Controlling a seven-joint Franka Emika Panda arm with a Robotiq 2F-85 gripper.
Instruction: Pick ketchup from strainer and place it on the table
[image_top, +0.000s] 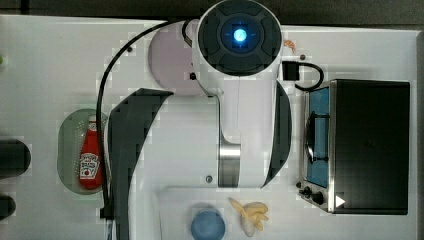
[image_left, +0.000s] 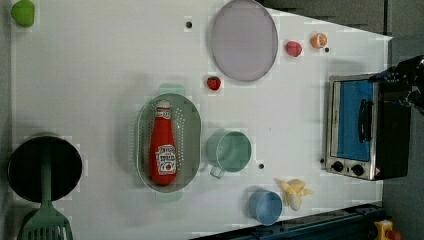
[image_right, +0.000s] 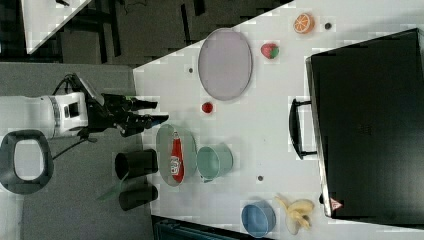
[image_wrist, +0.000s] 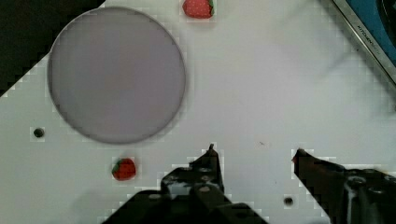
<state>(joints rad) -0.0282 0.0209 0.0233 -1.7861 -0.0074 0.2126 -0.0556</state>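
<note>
a: where is the ketchup (image_left: 163, 150)?
b: lying lengthwise inside the strainer (image_left: 192, 130), cap towards the strawberry (image_left: 214, 83), with the green cup (image_left: 229, 151) just beside the strainer on the bench (image_left: 100, 75).
a: and the hand (image_wrist: 254, 151)?
b: its fingers (image_wrist: 211, 158) stand apart, holding nothing, above bare bench near the grey plate (image_wrist: 116, 74).

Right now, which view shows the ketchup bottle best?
The left view: the ketchup lies whole and unobstructed in the strainer, cap and label clear. The top view has a cable running alongside it; the right view shows it small.
</note>
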